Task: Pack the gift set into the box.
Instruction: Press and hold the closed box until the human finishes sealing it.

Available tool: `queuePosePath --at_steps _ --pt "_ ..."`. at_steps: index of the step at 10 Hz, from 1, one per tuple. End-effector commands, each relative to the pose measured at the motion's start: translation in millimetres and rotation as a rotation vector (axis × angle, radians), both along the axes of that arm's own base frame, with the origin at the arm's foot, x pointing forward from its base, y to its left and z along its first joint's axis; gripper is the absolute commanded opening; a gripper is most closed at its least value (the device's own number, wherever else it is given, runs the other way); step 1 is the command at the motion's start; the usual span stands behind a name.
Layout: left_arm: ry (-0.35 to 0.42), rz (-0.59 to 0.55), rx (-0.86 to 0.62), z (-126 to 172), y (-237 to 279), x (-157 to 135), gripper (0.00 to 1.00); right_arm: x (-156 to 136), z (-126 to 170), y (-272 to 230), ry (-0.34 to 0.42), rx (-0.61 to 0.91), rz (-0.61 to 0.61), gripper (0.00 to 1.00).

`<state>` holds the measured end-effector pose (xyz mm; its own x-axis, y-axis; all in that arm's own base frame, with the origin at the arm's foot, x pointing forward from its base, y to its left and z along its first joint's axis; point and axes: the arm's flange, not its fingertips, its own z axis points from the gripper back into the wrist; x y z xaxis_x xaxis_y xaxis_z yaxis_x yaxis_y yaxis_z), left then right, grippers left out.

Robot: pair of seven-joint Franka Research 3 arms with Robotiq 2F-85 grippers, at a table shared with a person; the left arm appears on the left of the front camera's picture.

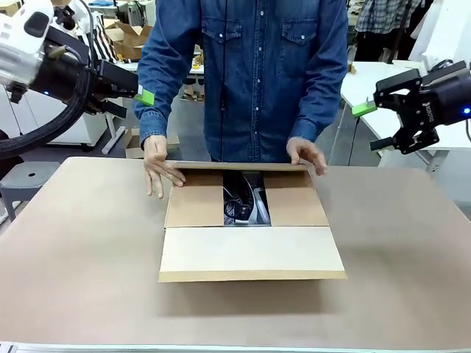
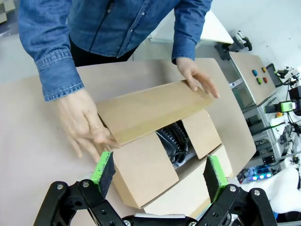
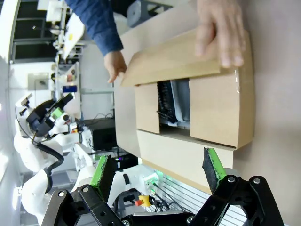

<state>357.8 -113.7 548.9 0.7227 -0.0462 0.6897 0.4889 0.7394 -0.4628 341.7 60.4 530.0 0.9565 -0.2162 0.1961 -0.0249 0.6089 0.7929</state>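
Note:
The box is a brown carton in the middle of the table. Its near flap is still open, and both side flaps lie folded in. A person's hands press the far flap down. Through the gap left between the flaps I see part of the gift set, dark and grey items inside the box. My left gripper hangs open up at the left, well above the table. At the right my right gripper is also raised and open, with nothing between its pads.
The brown table has free room on both sides of the box. The person stands at the far edge, right behind it. A smaller open carton and a white table are in the background.

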Motion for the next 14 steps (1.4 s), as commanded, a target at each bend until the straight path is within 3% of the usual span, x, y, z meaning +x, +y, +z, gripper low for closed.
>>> queuePosePath --at_steps 1,14 --pt "0.006 0.003 -0.012 1.2 -1.0 -0.5 1.00 1.0 6.6 1.4 0.015 0.005 -0.012 1.00" --pt "0.006 0.003 -0.012 1.2 -1.0 -0.5 1.00 1.0 6.6 1.4 0.015 0.005 -0.012 1.00"
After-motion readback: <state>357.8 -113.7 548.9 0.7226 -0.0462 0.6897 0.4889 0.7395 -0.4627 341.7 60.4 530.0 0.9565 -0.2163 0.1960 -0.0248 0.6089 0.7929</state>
